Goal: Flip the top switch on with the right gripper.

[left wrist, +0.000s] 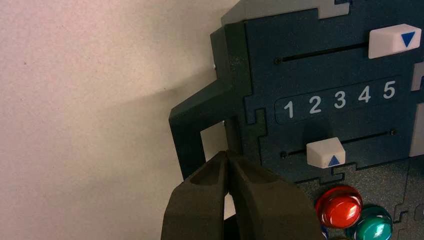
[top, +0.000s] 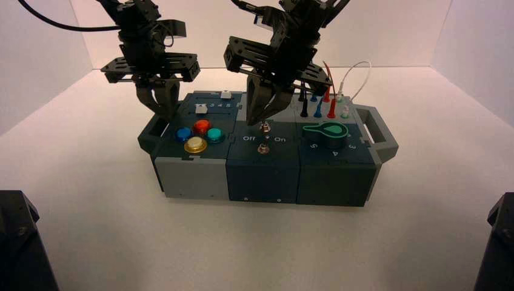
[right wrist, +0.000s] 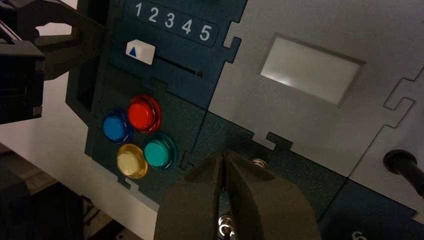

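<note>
Right claw [top: 250, 123] sits closed beside the top toggle switch [top: 265, 127], likely to nudge its lever (left claw [top: 167, 119] parked, closed, by the box's left handle [top: 156, 128]).

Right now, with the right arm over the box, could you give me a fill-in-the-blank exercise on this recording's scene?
1. The right gripper, near the top switch, has its fingertips ______ (together or apart).
2. The left gripper is by the handle at the box's ______ end.
3. Of the four round buttons, the one nearest the red button besides blue and green is ______.
4. The number row runs from 1 to ______.

Missing words: together; left; yellow; 5.
</note>
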Motion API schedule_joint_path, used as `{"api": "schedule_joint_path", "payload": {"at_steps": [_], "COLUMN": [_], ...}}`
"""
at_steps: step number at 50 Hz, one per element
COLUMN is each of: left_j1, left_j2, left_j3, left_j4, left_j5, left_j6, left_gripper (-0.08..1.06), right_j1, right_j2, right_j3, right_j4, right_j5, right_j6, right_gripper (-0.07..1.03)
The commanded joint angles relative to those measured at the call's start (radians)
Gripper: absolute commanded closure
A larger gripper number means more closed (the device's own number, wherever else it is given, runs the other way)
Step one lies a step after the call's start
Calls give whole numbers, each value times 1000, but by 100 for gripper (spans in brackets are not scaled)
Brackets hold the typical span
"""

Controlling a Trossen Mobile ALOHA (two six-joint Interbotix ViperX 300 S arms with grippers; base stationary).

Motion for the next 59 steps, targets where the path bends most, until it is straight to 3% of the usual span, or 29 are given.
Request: {"api": "schedule_joint_path", "payload": {"at_steps": [1,19,34,48,59], "left_j1": [8,8,6,8,8], "left_j2": [67,69,67,51,48], "left_j3": [18,18,21,28,31], "left_j4": [8,8,9,9,9], "left_j5": [-12,-12,-14,-37,-43], "left_j6": [14,15,14,17,15], "left_gripper": [101,101,101,101,101], "right_j1": [-51,-71,-66,-64,-69], "right_j2": [-9,-14,-51,-141,-133], "right_j3": [8,17,-20,-28,-32], "right_j4": [-37,-58,-63,-63,-74], "right_j5": [0,12,25,106,137], "right_j6": [9,11,3,6,8], "right_gripper": [98,98,98,98,98]}}
